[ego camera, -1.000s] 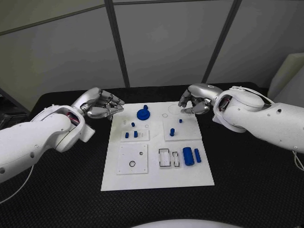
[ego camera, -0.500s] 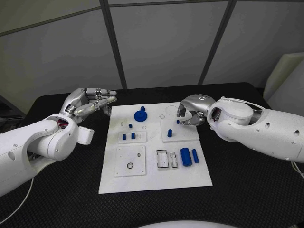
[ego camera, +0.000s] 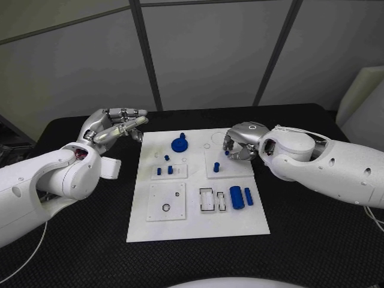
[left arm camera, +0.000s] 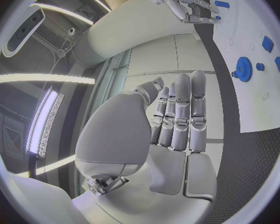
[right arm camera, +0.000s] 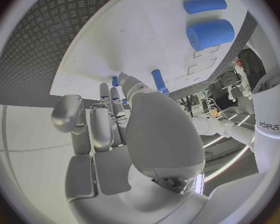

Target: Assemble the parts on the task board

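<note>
The white task board [ego camera: 196, 231] lies in the middle of the table. On it are a blue gear [ego camera: 180, 144], small blue pegs [ego camera: 164, 170], an upright peg [ego camera: 216, 166] and two blue cylinders [ego camera: 240, 197]. My left hand [ego camera: 114, 127] is raised off the board's back left corner with its fingers [left arm camera: 180, 112] straight, side by side and empty. My right hand [ego camera: 238, 144] hovers over the board's back right plate, fingers bent downward. A fingertip [right arm camera: 125, 78] comes down between two pegs [right arm camera: 159, 80], and I see nothing in the hand. The cylinders [right arm camera: 209, 32] lie nearer me than it.
A black ring [ego camera: 166, 207] sits in the front left plate, and empty rectangular slots [ego camera: 213, 200] lie beside the cylinders. Black textured table [ego camera: 321, 240] surrounds the board. Grey wall panels stand behind it.
My left hand has lifted away from the board's back left corner and straightened its fingers. My right hand has come forward and down over the back right plate.
</note>
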